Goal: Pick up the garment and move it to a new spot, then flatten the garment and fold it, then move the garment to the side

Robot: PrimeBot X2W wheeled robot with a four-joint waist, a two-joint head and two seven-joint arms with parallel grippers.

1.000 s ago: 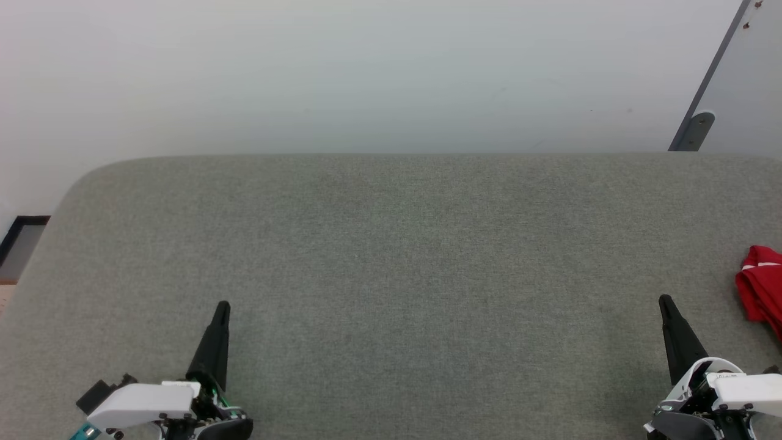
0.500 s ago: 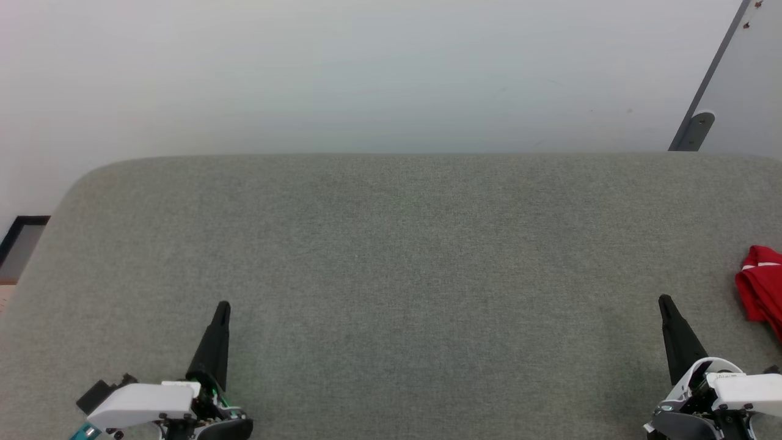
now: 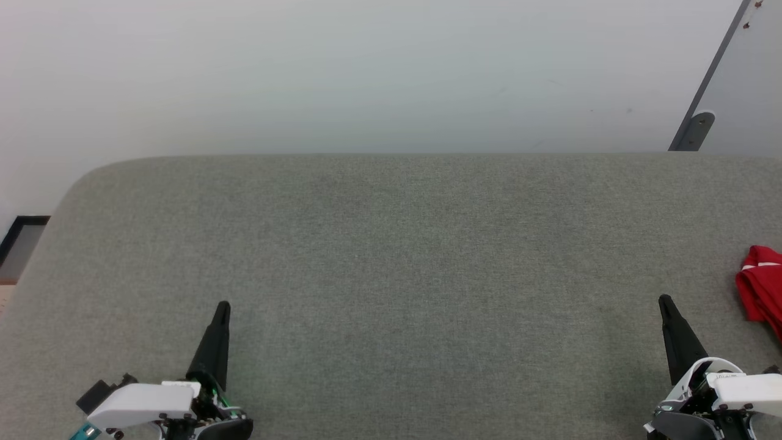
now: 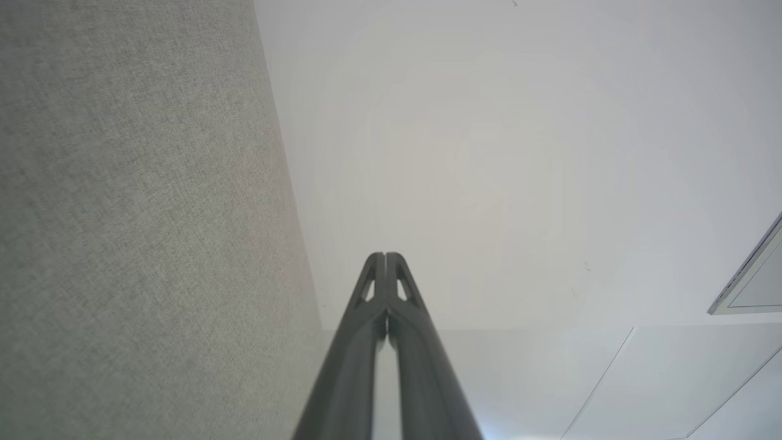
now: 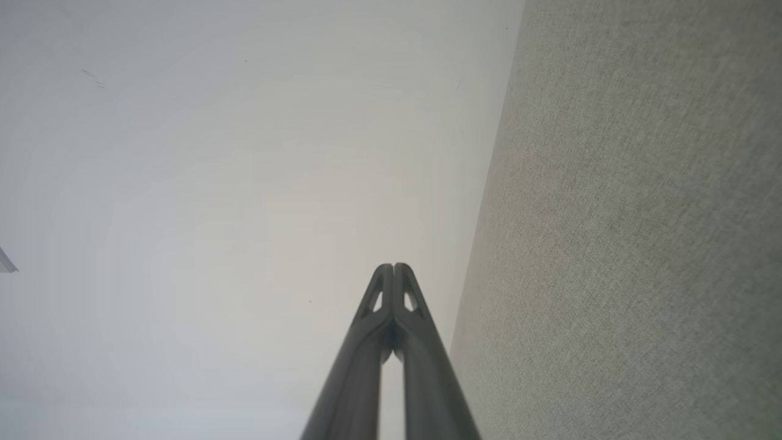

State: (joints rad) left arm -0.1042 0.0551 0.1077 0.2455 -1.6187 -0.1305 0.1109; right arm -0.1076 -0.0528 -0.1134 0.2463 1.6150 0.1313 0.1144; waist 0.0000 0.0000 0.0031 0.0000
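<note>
The red shirt (image 3: 760,286) lies bunched up at the far right side of the grey desk (image 3: 391,244). The edge of the picture cuts part of it off. The right gripper (image 3: 666,304) is near the shirt but not touching it. The left gripper (image 3: 222,307) is well apart, on the other side. Both grippers are pinched closed with nothing in them. They point toward the white wall (image 3: 366,73).

The garment (image 3: 762,288), red with a white stripe, lies bunched at the counter's (image 3: 391,256) far right edge.
</note>
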